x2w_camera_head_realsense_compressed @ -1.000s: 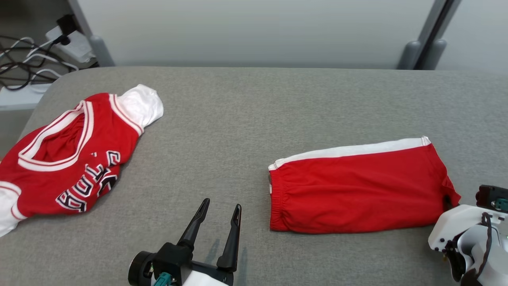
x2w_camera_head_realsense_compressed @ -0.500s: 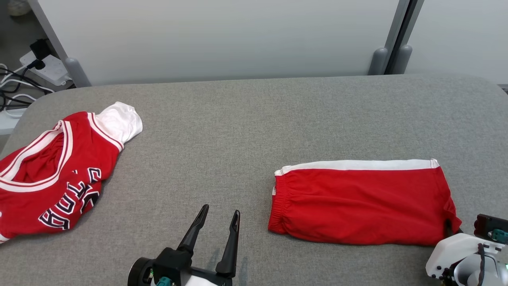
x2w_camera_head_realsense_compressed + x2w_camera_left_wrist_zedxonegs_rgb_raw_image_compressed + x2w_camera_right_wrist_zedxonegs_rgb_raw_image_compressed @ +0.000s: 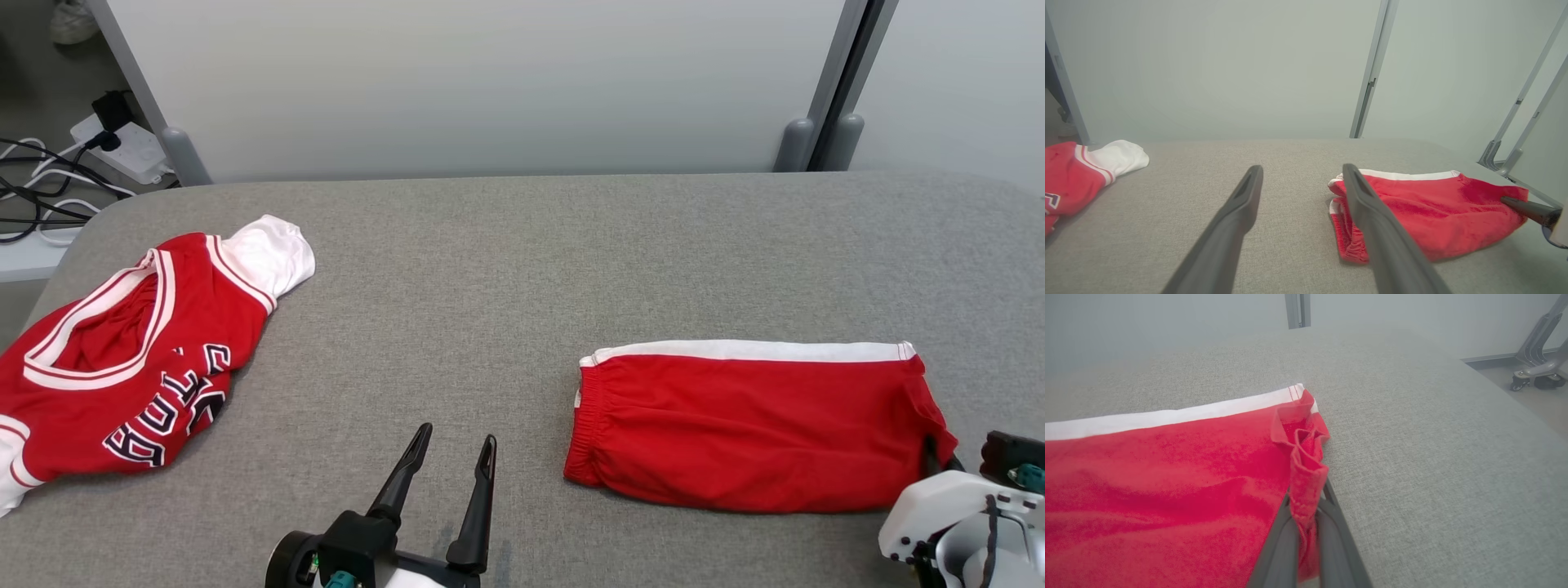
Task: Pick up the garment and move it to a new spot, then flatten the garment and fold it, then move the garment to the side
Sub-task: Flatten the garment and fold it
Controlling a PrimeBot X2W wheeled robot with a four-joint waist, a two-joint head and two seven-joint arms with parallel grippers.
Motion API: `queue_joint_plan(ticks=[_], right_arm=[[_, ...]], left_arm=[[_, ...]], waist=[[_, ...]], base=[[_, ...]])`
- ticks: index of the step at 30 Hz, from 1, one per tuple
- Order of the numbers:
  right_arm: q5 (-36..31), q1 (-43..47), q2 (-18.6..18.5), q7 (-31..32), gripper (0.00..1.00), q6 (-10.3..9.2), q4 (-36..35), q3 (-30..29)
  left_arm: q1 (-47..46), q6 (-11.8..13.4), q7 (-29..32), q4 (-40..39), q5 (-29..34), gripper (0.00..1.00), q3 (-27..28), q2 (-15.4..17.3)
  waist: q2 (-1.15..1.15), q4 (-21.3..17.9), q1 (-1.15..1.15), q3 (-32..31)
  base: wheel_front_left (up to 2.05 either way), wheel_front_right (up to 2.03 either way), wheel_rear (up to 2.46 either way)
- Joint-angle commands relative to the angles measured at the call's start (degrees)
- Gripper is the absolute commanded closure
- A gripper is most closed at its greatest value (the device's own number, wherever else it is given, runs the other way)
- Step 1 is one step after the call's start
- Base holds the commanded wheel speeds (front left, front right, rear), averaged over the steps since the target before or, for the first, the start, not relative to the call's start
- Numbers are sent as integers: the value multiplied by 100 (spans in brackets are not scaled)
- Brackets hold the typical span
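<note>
You're getting soft, even, bright light; faint shadows are falling under the left gripper [image 3: 458, 433] on the table [image 3: 522, 245]; 2 wrist views are looking soft and bending at the edges.

Grey fabric table [image 3: 506, 261]; pale wall panels [image 3: 490, 82]; power strip [image 3: 122, 151].

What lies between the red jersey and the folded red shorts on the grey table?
In the head view, the stretch from the jersey to the shorts is bare grey table; the open left end effector stands at its near part.
</note>
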Motion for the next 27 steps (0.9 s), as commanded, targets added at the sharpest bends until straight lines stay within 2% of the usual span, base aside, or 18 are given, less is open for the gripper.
queue_joint_plan(ticks=[1, 6, 12, 22, 27], right_arm=[[61, -58, -18, -85, 100, -2, -137, 201], [825, -151, -15, -85, 100, -2, -413, 939], [1660, 38, -15, -85, 100, -2, -1121, 1868], [2512, 564, -14, 481, 100, -2, -2750, 3124], [2639, 922, -14, 851, 100, -2, -3520, 3545]], left_arm=[[-71, 17, -59, -149, 3, 0, 172, -9], [-41, 26, -59, -146, -1, 0, 176, -9], [13, 73, -59, -171, 28, 0, 295, -9], [55, 36, -59, -123, 76, 0, 359, -9], [72, 44, -59, -123, 54, 0, 381, -9]], waist=[[0, 10, 0, -8], [0, 46, 0, -56], [0, 122, 0, -143], [0, 384, 0, -174], [0, 519, 0, -133]], base=[[0, 0, 0], [0, 0, 0], [0, 0, 0], [0, 0, 0], [0, 0, 0]])
